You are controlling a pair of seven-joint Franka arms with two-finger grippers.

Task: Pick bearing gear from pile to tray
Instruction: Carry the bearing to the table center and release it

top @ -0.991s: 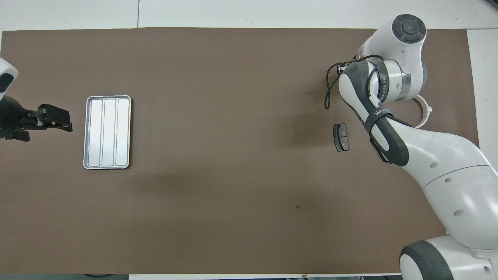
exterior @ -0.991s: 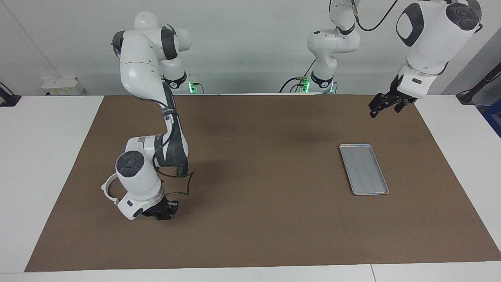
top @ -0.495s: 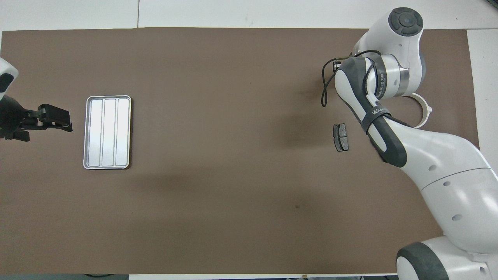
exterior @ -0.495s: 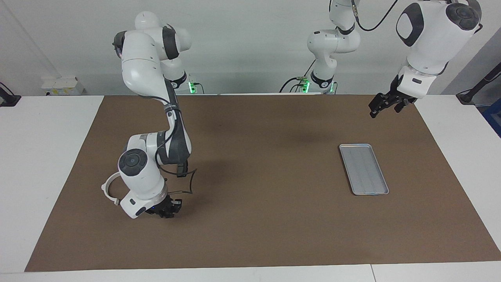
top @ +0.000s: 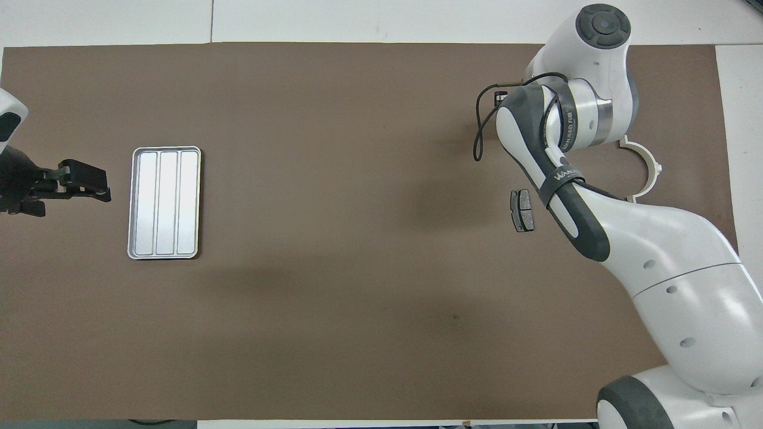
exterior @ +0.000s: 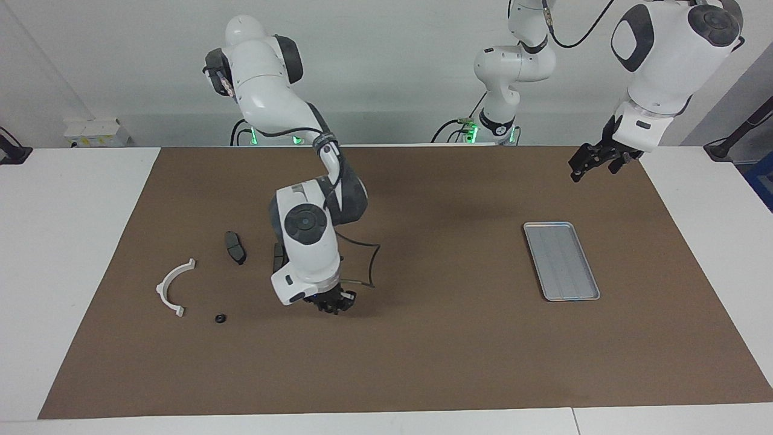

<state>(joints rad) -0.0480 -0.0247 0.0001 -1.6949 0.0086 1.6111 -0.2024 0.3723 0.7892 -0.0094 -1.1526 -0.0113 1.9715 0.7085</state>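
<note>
Right tool point(exterior: 331, 302) sits low over the brown mat point(exterior: 423, 362), near mid-desk and pointing down. Can't tell whether it's wide, narrow or holding anything; the wrist hides it from overhead.

Pile is toward the right arm's end of the desk, apart from that tool:
- small black ring point(exterior: 220, 318) on the mat, well apart from the tool, nothing lying between them
- white plastic arc point(exterior: 172, 287), just beside the ring, closer to the desk's end
- dark pad-shaped plate point(exterior: 235, 248), nearer the robots than the ring
- second dark plate point(exterior: 278, 257), mostly hidden by the right arm's wrist

Tray point(exterior: 561, 261) is flat on the mat toward the left arm's end, well apart from the pile, nothing in it.

Left tool point(exterior: 595, 158) waits up in the air over the mat's edge by the tray's end, spread wide and empty.
</note>
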